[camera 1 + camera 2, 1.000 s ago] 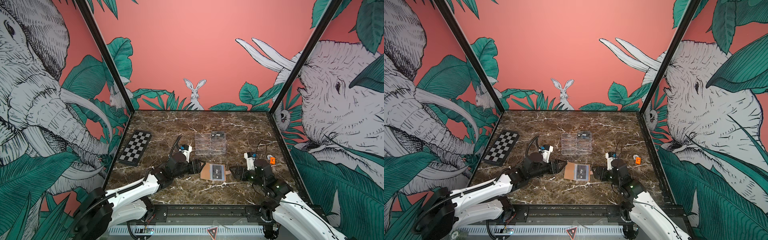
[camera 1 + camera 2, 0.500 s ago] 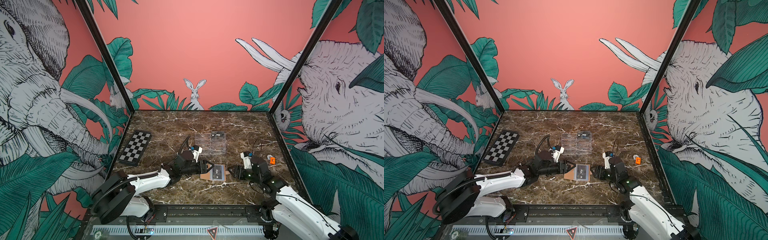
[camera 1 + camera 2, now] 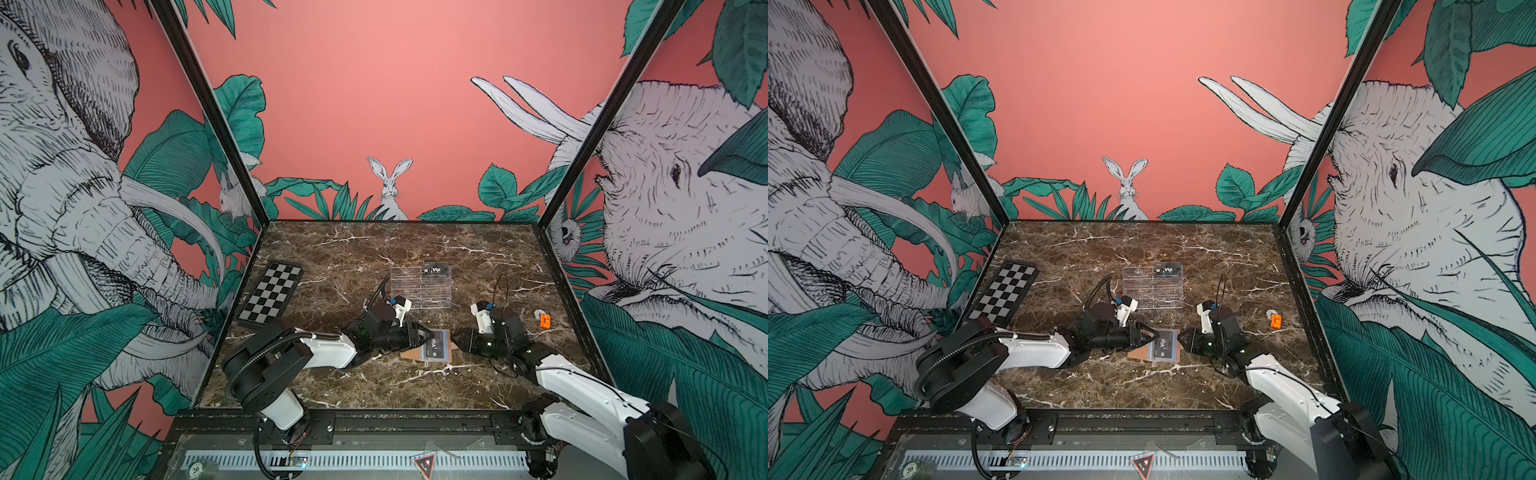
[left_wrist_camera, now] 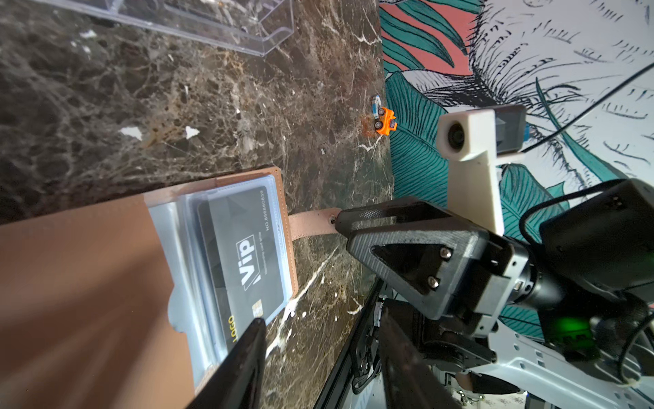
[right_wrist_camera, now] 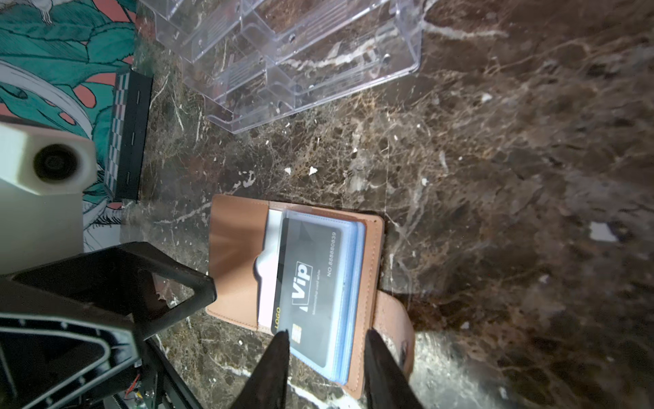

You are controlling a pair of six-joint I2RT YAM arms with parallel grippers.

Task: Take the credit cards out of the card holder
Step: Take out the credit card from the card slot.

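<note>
Since a second ago both arms have closed in on the card holder (image 3: 409, 354). The left gripper (image 3: 424, 337), which was already at its left edge, now reaches over it to the card. The right gripper (image 3: 457, 343) has come up against its right edge. The holder itself lies about where it was. We see one such holder, a tan wallet lying open and flat towards the front edge of the tabletop (image 3: 374, 257), roughly midway between the side edges.

We count two credit cards. The first credit card (image 4: 240, 248), dark with white "Vip" lettering, lies in the top clear sleeve on the holder's right half. Under it is a stack of sleeves too close-packed for us to count. The second credit card (image 3: 435, 269) stands in the back tier of the single clear acrylic stand (image 3: 419, 289), which is just behind the holder near the tabletop's centre.

The left gripper's jaws stand about half apart and grip nothing. In the left wrist view one fingertip (image 4: 254, 336) sits at the "LOGO" corner of the first credit card, and the other is over bare marble. The right gripper's jaws are narrowed and straddle the end of the sleeve stack in the right wrist view. One tip is at the card's chip and the other is against the one snap tab (image 5: 393, 318). We cannot tell whether they pinch anything.

One chequered board (image 3: 272, 299) lies by the left edge, and one small orange toy car (image 3: 545, 321) sits near the right edge.
</note>
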